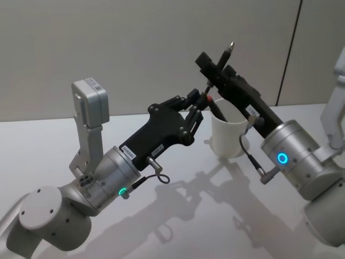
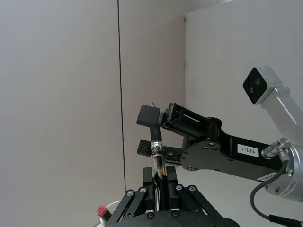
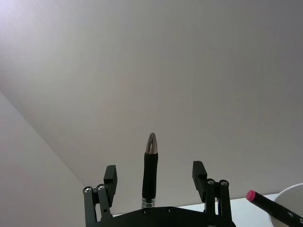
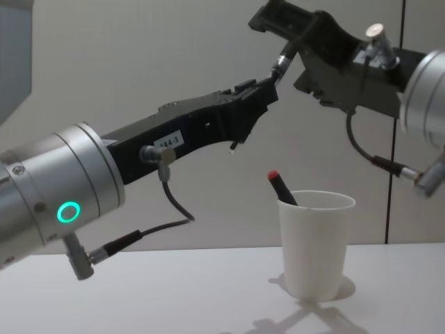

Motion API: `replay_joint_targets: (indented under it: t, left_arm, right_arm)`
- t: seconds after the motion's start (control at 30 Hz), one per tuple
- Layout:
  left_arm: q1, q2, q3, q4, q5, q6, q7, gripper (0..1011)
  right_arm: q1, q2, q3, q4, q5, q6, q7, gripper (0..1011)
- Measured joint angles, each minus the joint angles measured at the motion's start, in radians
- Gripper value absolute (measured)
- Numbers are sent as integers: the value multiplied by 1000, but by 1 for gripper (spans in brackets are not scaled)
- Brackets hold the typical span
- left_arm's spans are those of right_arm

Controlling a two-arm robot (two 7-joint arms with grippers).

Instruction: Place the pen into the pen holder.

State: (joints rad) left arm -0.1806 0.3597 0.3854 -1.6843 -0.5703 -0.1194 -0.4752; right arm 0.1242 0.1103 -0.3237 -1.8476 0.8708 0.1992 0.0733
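Note:
A dark pen (image 1: pixel 229 52) with a silver tip stands nearly upright in the air above the table, just left of and above the pen holder. My left gripper (image 1: pixel 200 103) is shut on the pen's lower end (image 2: pixel 156 156). Higher up, my right gripper (image 1: pixel 215 62) is open; in the right wrist view its fingers (image 3: pixel 110 174) stand on either side of the pen (image 3: pixel 150 176) with gaps on both sides. The pen holder, a white paper cup (image 4: pixel 316 247), stands on the table below and to the right of both grippers (image 1: pixel 229 136).
A second pen with a red cap (image 4: pixel 280 186) leans inside the cup, against its left rim. The white table (image 1: pixel 178 226) spreads around the cup, and a grey wall stands behind. The shadows of both arms fall on the table in front.

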Motion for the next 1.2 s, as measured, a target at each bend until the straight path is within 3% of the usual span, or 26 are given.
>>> replay_joint_targets:
  t: [0.4,0.87,1.2]
  left_arm:
    - [0,0,0,0,0,0,0,163]
    - [0,0,0,0,0,0,0,163]
    - [0,0,0,0,0,0,0,163]
  right_arm:
    - [17,-18,-13,13,-19,9,-23,1001]
    - [14,-12,-13,9,-7,7,-20,996]
    - [13,-10,-12,6,-2,4,-18,773]
